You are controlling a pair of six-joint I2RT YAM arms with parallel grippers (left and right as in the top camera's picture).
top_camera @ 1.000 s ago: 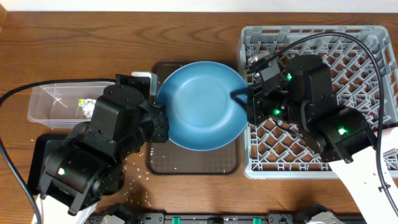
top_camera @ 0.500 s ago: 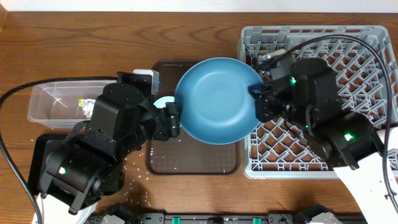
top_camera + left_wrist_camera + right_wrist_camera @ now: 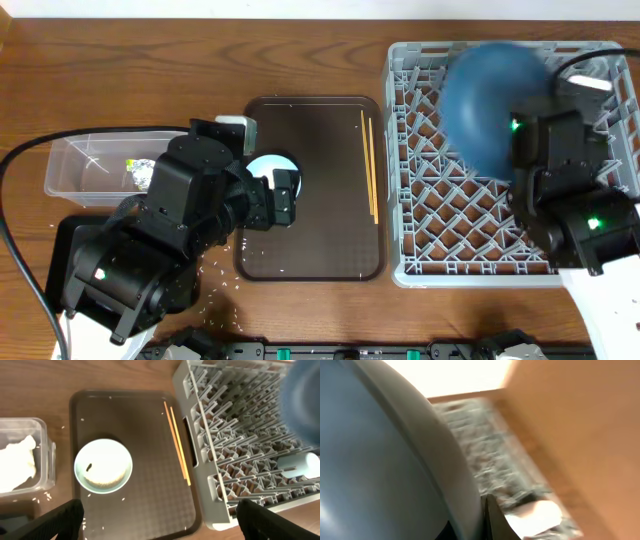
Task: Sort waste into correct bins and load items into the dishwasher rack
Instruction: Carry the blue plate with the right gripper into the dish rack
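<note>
The right hand (image 3: 525, 140) is clamped on the rim of the blue plate (image 3: 490, 100). The plate is held up off the pegs over the dishwasher rack (image 3: 405, 262), above the rack's back half, nearer its tray-side wall than its outer wall. The plate is blurred, but it looks tipped well towards its edge rather than flat. In the right wrist view its rim (image 3: 455, 475) runs up and away from the finger.

That tilt is what the coming move depends on. To stand the plate, I judge its lower edge has to come down into a gap between the rack's peg rows further over, towards the outer back corner, with its face in line with those rows. The rack lies straight below this hand, and the right arm is clearly the one placed for it. A small light blue cup (image 3: 300, 465) already lies in the rack towards the outer wall, beside the likely landing spot but not under it.

Just outside the rack's tray-side wall the chopsticks (image 3: 370, 165) lie on the brown tray (image 3: 310, 265), their long axis parallel to that wall. Further from the rack on the same tray, the light blue bowl (image 3: 103, 466) sits upright with rice still in it. The left hand (image 3: 283, 197) hovers above it with its fingers wide apart, holding nothing. Farthest from the rack, the clear tub (image 3: 70, 165) stands on the table (image 3: 150, 60).
</note>
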